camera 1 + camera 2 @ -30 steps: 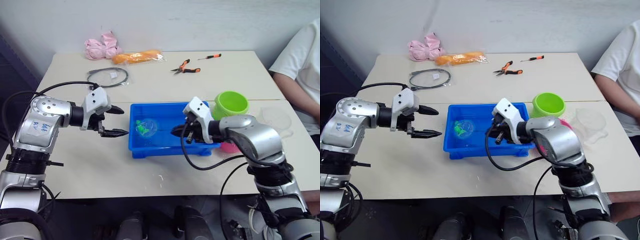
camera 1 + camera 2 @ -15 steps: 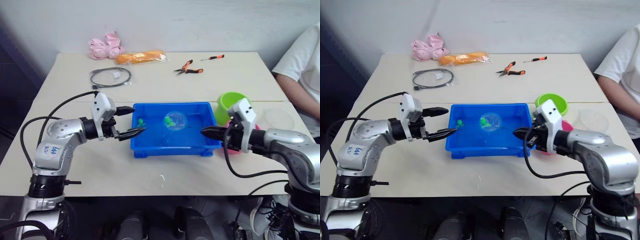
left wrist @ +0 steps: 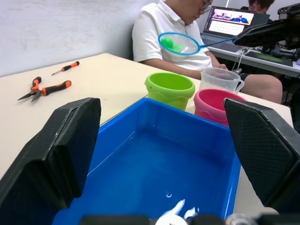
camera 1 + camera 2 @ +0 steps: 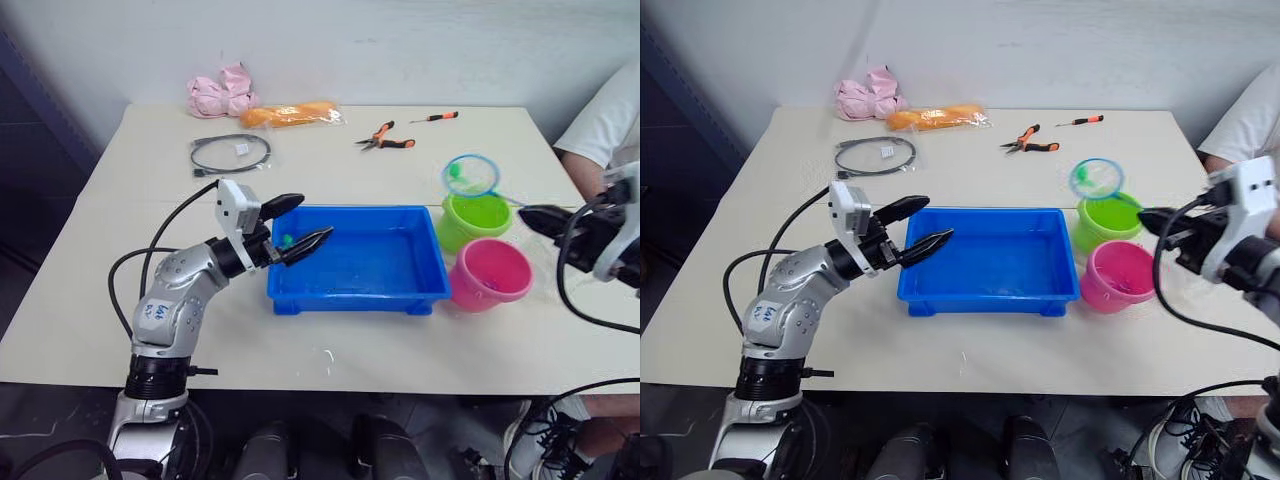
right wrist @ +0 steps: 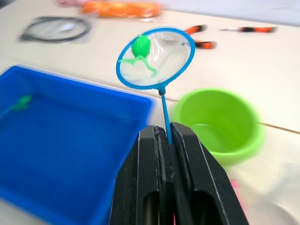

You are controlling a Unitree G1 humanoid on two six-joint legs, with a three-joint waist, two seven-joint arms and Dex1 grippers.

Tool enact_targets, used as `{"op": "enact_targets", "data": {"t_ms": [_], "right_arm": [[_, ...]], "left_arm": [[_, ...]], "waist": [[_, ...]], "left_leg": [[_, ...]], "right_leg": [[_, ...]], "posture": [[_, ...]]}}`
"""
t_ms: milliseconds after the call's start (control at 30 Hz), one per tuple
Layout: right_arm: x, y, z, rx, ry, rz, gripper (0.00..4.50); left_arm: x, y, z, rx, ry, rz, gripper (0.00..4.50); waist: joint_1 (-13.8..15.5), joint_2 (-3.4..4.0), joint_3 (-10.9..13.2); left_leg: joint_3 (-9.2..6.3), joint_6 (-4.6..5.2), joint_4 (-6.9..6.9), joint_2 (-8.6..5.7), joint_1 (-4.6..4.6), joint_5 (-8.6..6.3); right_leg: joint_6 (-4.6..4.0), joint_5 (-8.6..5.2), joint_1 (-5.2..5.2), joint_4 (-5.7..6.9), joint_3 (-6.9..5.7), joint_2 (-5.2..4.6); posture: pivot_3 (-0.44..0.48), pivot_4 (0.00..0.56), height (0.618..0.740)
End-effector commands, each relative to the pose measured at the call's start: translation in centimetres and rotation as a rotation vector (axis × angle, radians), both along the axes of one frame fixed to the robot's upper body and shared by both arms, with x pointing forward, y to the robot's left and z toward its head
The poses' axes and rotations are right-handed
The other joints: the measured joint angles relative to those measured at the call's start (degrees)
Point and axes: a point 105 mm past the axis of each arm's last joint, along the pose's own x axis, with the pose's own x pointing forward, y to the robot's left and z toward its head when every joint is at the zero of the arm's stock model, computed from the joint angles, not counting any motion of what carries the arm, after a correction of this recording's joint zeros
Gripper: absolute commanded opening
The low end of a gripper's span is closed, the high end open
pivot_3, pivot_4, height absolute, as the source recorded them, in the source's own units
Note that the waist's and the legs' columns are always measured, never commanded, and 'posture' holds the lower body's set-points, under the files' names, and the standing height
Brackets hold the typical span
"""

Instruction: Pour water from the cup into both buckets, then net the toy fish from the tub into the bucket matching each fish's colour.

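Lab or office — pliers [image 4: 381,139], laptop [image 3: 228,21], seated person [image 3: 173,28].

Shallow bright blue plastic tub [image 4: 356,262], frame centre, one tiny green toy fish [image 4: 284,241] at its left end. Lime green pail [image 4: 474,219] and pink pail [image 4: 491,274] right of it. Blue-rimmed mesh net [image 4: 471,175] above green pail, holding green fish [image 5: 140,47]. Clear plastic cup [image 3: 221,79] right of pails.

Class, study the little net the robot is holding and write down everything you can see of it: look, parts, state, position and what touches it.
The small round net with a blue hoop and sheer mesh sits on a thin blue stick handle, which is clamped between the black fingers of the right gripper. A green toy fish lies in the mesh. The net is lifted off the table, its hoop hanging over the far rim of the lime green round plastic bucket, apart from it, beside the shallow bright blue plastic tub.
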Motion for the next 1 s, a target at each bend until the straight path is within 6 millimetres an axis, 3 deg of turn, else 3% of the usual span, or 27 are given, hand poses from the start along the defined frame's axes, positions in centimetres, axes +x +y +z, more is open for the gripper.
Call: {"op": "enact_targets", "data": {"t_ms": [33, 133, 267, 333, 600, 733, 800, 1000], "right_arm": [[0.2, -2.9, 0.8, -0.067, -0.048, -0.155, 0.00], [1.0, -4.2, 0.0, -0.164, -0.065, -0.233, 0.00], [1.8, -5.8, -1.9, -0.477, -0.063, -0.313, 0.00], [2.2, -5.9, -2.0, -0.509, -0.103, -0.328, 0.00], [3.3, -4.1, -2.5, -0.751, -0.190, -0.244, 0.00], [3.5, -3.3, -3.2, -0.940, -0.216, -0.182, 0.00], [3.4, -2.9, -3.1, -1.130, -0.257, -0.138, 0.00], [3.0, -2.9, -3.5, -1.382, -0.360, -0.115, 0.00]], "left_arm": [[0.1, -0.6, 1.2, -0.018, -0.051, -0.010, 4.46], [-0.2, -1.2, 1.2, -0.018, -0.046, -0.045, 4.46], [-0.7, -1.9, 1.2, -0.014, -0.048, -0.063, 4.46], [-0.8, -2.0, 1.3, -0.012, -0.048, -0.067, 4.46], [-0.9, -1.9, 1.3, 0.005, -0.039, -0.086, 4.46], [-1.1, -2.2, 1.4, 0.004, -0.039, -0.097, 4.46], [-1.1, -2.2, 1.4, 0.006, -0.040, -0.096, 4.46], [-1.0, -2.1, 1.3, 0.017, -0.040, -0.084, 4.46]], "waist": [[0.05, 0.00, 0.00], [0.11, 0.00, 0.00], [0.09, 0.00, 0.00], [0.07, 0.01, 0.00], [-0.09, 0.02, -0.01], [0.04, 0.02, -0.01], [0.16, 0.02, -0.01], [0.09, 0.02, -0.01]], "left_leg": [[0.01, 0.00, 0.00, 0.00, 0.01, 0.00], [0.03, 0.01, 0.00, -0.01, 0.00, 0.01], [0.08, 0.00, 0.00, -0.01, 0.01, 0.01], [0.08, 0.00, 0.00, 0.00, 0.02, 0.02], [0.13, -0.06, -0.01, 0.05, 0.07, 0.06], [0.12, -0.06, -0.01, 0.04, 0.06, 0.06], [0.10, -0.06, -0.01, 0.04, 0.06, 0.06], [0.10, -0.11, -0.01, 0.06, 0.06, 0.09]], "right_leg": [[0.00, 0.00, 0.00, 0.00, -0.01, 0.00], [0.00, 0.00, 0.00, -0.02, -0.02, 0.01], [0.01, 0.01, 0.00, -0.01, -0.05, 0.03], [0.02, 0.01, 0.00, -0.01, -0.07, 0.05], [0.04, 0.02, 0.00, -0.02, -0.07, 0.11], [0.04, 0.02, 0.00, -0.03, -0.05, 0.10], [0.04, 0.02, 0.00, -0.04, -0.04, 0.10], [0.04, 0.02, 0.01, -0.21, -0.03, 0.10]], "posture": [[0.000, 0.150, 0.740], [0.000, 0.150, 0.740], [0.000, 0.150, 0.740], [0.000, 0.150, 0.740], [0.000, 0.150, 0.740], [0.000, 0.150, 0.740], [0.000, 0.150, 0.740], [0.000, 0.150, 0.740]]}}
